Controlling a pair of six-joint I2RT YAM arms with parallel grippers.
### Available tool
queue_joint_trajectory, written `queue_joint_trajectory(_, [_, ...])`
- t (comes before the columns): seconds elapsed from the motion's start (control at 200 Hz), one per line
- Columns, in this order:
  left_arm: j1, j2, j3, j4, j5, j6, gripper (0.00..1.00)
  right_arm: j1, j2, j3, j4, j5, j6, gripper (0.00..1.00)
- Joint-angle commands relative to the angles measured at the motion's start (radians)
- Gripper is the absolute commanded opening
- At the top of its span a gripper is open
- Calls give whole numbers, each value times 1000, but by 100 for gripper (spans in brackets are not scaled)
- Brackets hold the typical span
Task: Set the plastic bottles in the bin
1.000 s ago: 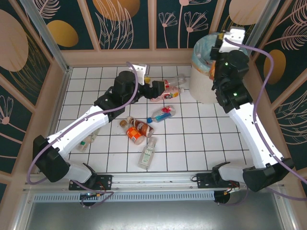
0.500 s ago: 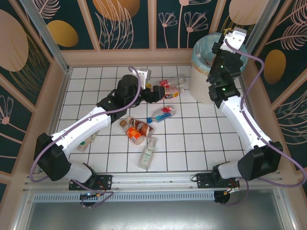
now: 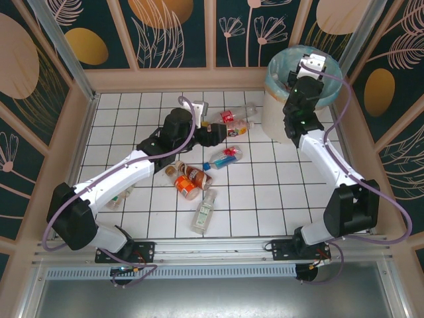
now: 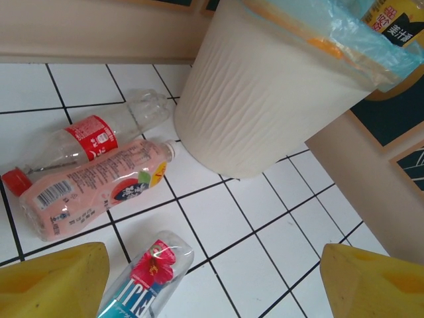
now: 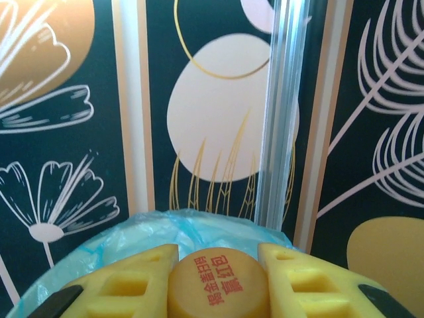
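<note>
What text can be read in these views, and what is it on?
"揭盖扫码 赢红包", as best I can read it: red print on the orange bottle cap in the right gripper.
"IPE", cut off: blue-label bottle.
Pink bottle, red-label bottle, yellow label in the bin: too small or blurred.

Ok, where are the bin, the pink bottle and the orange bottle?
bin (image 4: 265,99): left wrist view, ribbed side wall.
pink bottle (image 4: 93,192): left wrist view, label middle.
orange bottle (image 5: 218,285): right wrist view, printed round end.
</note>
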Motion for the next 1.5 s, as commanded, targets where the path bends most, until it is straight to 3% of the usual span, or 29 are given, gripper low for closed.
queue_joint_trajectory(0.0, [-6, -12, -1, 35, -15, -6, 83, -18, -6, 40, -141, -15, 66, 31])
queue_joint_trajectory(0.045, [-5, -9, 2, 34, -14, -6, 83, -21, -12, 50, -178, -30, 78, 34])
queue_joint_trajectory(0.12, [-6, -3, 3, 35, -11, -9, 83, -23, -28, 57, -225, -53, 89, 50])
queue_joint_trajectory(0.27, [-6, 1, -3, 32, -13, -12, 83, -25, -68, 73, -275, -88, 100, 52])
queue_joint_trajectory(0.666, [-6, 1, -6, 30, -16, -14, 83, -44, -56, 214, -455, -154, 146, 41])
queue_joint_trajectory(0.831, [-5, 6, -6, 30, -16, -12, 84, -44, 13, 368, -621, -186, 222, 29])
queue_joint_trajectory(1.051, [-6, 8, -6, 30, -20, -11, 84, 24, 106, 504, -734, -204, 260, 28])
queue_joint_trajectory(1.301, [-6, -1, -19, 29, -22, -8, 84, 89, 296, 704, -814, -113, 242, 25])
queue_joint_trajectory(1.496, [-6, -14, -25, 24, -28, -5, 84, 94, 537, 1012, -1026, -66, 251, 25])
